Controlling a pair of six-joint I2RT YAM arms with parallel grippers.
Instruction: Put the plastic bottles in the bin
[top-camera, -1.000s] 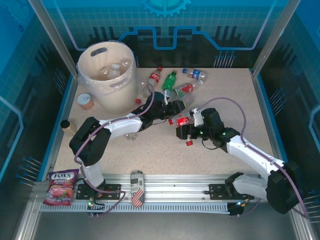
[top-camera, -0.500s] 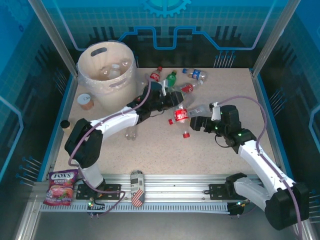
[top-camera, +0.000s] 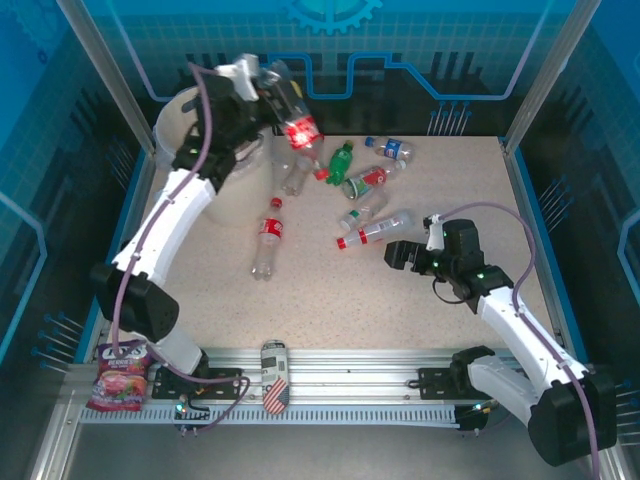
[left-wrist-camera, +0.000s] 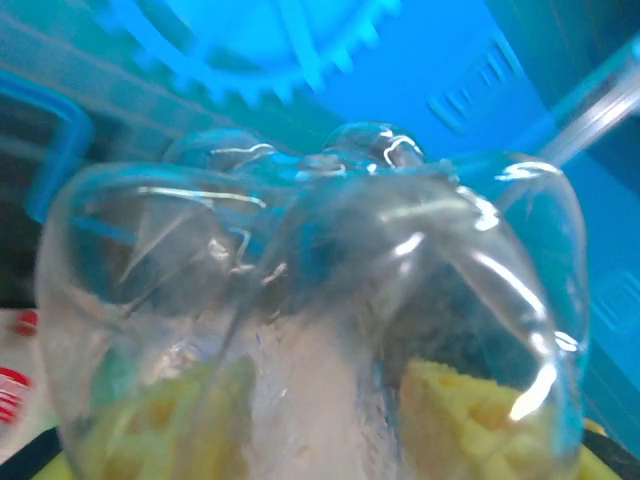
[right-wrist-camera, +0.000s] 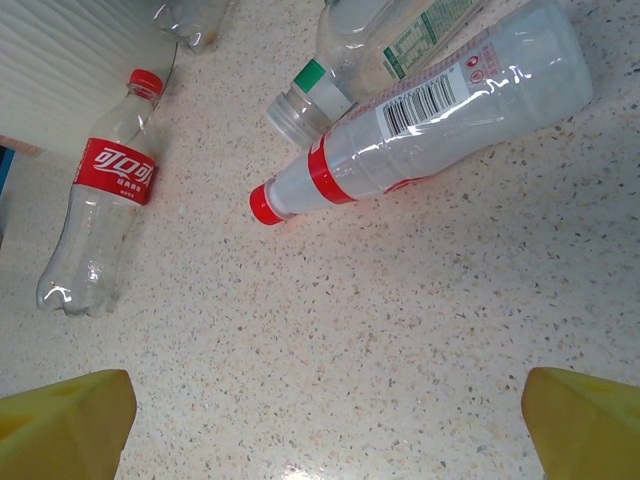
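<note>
Both grippers are at work, in opposite states. Your left gripper (top-camera: 278, 98) has its jaws pinching a clear bottle (top-camera: 299, 131) with a red label. In the left wrist view the yellow pads (left-wrist-camera: 470, 420) press against its lobed plastic from either side. That arm is raised high, and from the top view the clear bottle sits at the right rim of the bin (top-camera: 238, 192), which stands at the worktop's far left corner. Whether the bottle is over the opening you cannot tell. Your right gripper (top-camera: 397, 256) is low over the worktop (top-camera: 330, 300) with its jaws spread wide, the yellow tips in the bottom corners of the right wrist view and bare worktop between them. Just ahead of it a red-capped bottle (right-wrist-camera: 430, 125) lies on its side, barcode up, its cap pointing toward the left arm's side. Lying against it on the far side is a capless bottle (right-wrist-camera: 345, 55) with a green-and-white label. Farther left, a red-label bottle (right-wrist-camera: 100, 215) lies just beside the bin wall, cap toward the bin. Beyond these, near the far edge, you have more loose on the worktop: a green bottle (top-camera: 342, 158), a blue-labelled bottle (top-camera: 392, 150), and a red-wrapped bottle (top-camera: 368, 180) between those two and the capless bottle. At the near rail sit a striped can (top-camera: 272, 390) and, to its left, a snack bag (top-camera: 122, 375).
</note>
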